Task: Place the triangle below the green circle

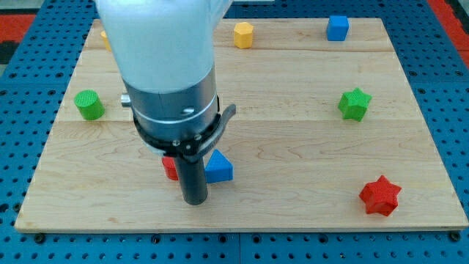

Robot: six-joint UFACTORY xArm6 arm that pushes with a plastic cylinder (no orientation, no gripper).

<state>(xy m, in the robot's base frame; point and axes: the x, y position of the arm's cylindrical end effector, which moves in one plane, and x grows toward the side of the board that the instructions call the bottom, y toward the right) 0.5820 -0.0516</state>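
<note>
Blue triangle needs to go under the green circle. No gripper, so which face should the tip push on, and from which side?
Push the blue triangle on its right-hand face, coming from the view's right, since the green circle lies far to the view's left and slightly up. My tip now sits at the triangle's lower left, beside a partly hidden red block, so it likely must circle round first.

Table (pixel 293 147) pale wood, visible grain, smooth matt. Blue triangle (pixel 218 168), green circle (pixel 89 105), red star (pixel 380 196) look matt plastic, ridged sides. Arm housing (pixel 157 37) glossy white plastic; collar (pixel 172 99) brushed metal; rod matt dark.
</note>
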